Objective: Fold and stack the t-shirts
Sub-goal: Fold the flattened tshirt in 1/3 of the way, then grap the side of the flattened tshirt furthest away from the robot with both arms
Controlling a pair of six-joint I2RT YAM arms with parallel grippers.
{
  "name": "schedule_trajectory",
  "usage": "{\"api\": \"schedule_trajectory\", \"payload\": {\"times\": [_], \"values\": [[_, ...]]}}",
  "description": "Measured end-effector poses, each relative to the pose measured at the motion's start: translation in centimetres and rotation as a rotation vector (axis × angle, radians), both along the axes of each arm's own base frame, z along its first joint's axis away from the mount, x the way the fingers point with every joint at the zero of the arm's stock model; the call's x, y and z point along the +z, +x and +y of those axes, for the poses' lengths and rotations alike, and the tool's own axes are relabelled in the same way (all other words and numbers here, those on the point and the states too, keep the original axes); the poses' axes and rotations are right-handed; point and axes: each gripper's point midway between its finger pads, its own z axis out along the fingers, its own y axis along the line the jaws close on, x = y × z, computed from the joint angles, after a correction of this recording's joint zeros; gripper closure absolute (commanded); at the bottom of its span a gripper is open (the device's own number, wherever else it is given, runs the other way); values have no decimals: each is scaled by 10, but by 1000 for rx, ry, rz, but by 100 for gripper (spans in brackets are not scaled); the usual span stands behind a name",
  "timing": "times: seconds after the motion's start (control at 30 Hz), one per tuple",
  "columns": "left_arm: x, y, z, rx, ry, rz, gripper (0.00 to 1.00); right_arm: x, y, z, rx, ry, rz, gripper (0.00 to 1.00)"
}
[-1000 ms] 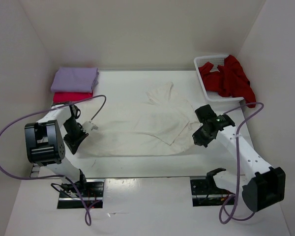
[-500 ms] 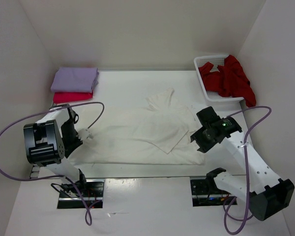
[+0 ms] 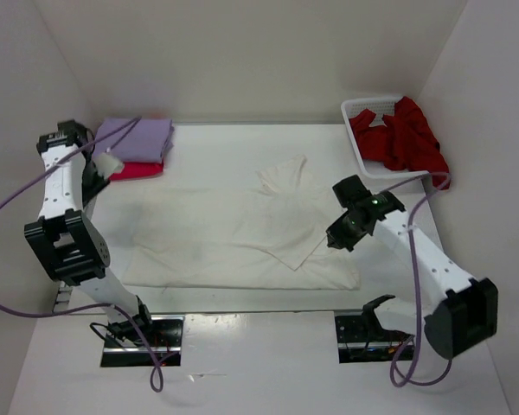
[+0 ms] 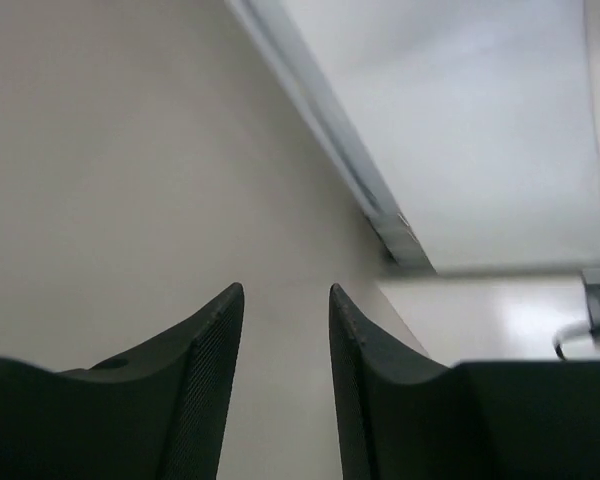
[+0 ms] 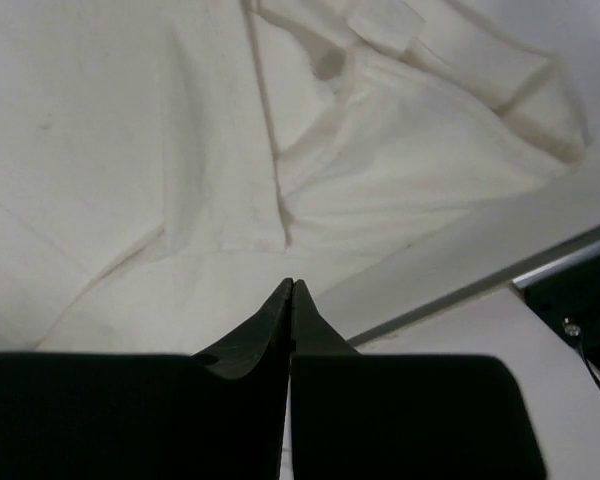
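T-shirts sit at three stages of the job. The cream-white t-shirt (image 3: 242, 238) lies spread over the middle of the white table (image 3: 208, 147), its body flattened toward the near edge, with a flap doubled over on the right and a rumpled part pointing to the far side, so it looks only part folded. The lavender t-shirt (image 3: 138, 137) rests folded on top of the magenta-pink t-shirt (image 3: 140, 170) in the far left corner, which I take to be the growing stack. The dark red t-shirt (image 3: 406, 138) hangs bunched over the rim of the white lattice basket (image 3: 363, 107) at the far right, probably next in line. The right gripper (image 3: 339, 238) hovers low over the doubled right side of the cream cloth; in its wrist view (image 5: 291, 285) the fingers are pressed tight together with no fabric between them, perhaps so they can smooth or press a crease. The left gripper (image 3: 106, 163) is held high beside the stack, clear of the cloth, and its wrist view (image 4: 285, 300) looks at bare wall and the table's edge, the jaws partly apart with nothing held. Plain white walls (image 3: 242, 60) box in the table on three sides.
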Motion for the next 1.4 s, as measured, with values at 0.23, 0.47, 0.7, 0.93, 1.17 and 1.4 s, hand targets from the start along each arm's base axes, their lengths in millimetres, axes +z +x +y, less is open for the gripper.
{"api": "schedule_trajectory", "payload": {"times": [0.23,0.47,0.7,0.93,1.17,1.4], "values": [[124,147,-127,-345,-162,-579,50,-79,23,10,82,18,98,100],[87,162,-324,-709,-573,-513,53,-120,22,-2,90,2,176,100],[-8,151,-410,-686,-635,-327,51,-121,33,-21,80,-27,148,100],[-49,134,-286,-416,-319,-357,49,-118,38,-28,63,-45,129,98],[-53,114,-160,-92,-188,-407,44,-17,133,-19,171,-82,-216,66],[-45,119,-90,141,-227,-524,42,49,273,3,308,-156,-438,54]]}}
